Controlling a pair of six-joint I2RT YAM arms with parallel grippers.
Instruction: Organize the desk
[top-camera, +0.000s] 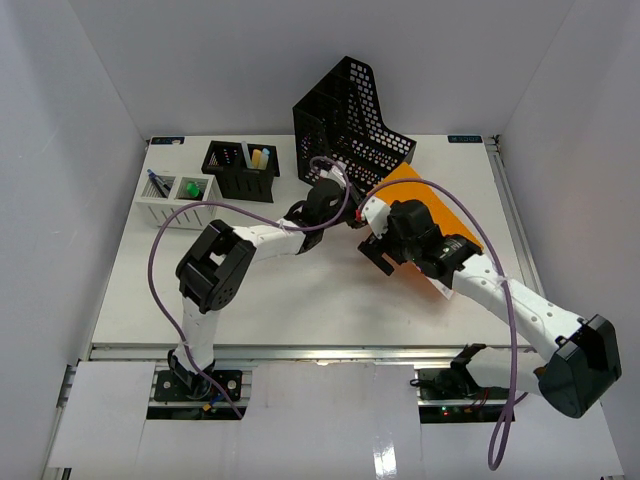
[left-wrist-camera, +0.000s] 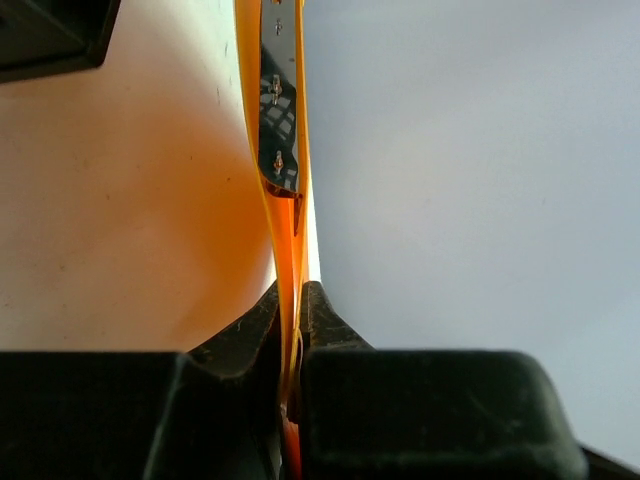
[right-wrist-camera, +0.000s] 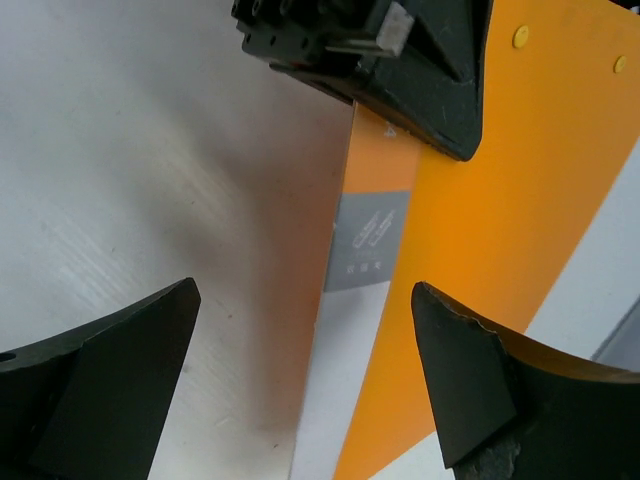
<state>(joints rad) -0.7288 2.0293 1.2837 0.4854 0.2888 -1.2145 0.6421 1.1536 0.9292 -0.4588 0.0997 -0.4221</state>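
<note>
My left pincer (left-wrist-camera: 295, 300) sits nearest the lens, pressed together on the thin edge of an orange folder (left-wrist-camera: 285, 230), which I see edge-on running away from me. My right pincer (right-wrist-camera: 300, 370) is spread wide, one finger on each side of the folder's long edge by its grey label. I cannot tell whether either finger touches it.

The table (top-camera: 300, 300) lies under both arms. It is a flat white rectangle with its long axis running from 9 to 3 o'clock in the top view. White walls close it at 9, 12 and 3, and a metal rail runs along 6.

The folder lies right of centre, toward 2. A tilted black mesh file rack (top-camera: 350, 115) stands at 12. A black pen holder (top-camera: 240, 170) and a white mesh tray (top-camera: 178, 200) sit toward 10. Bare white surface stretches along the rail from 6 to 8.
</note>
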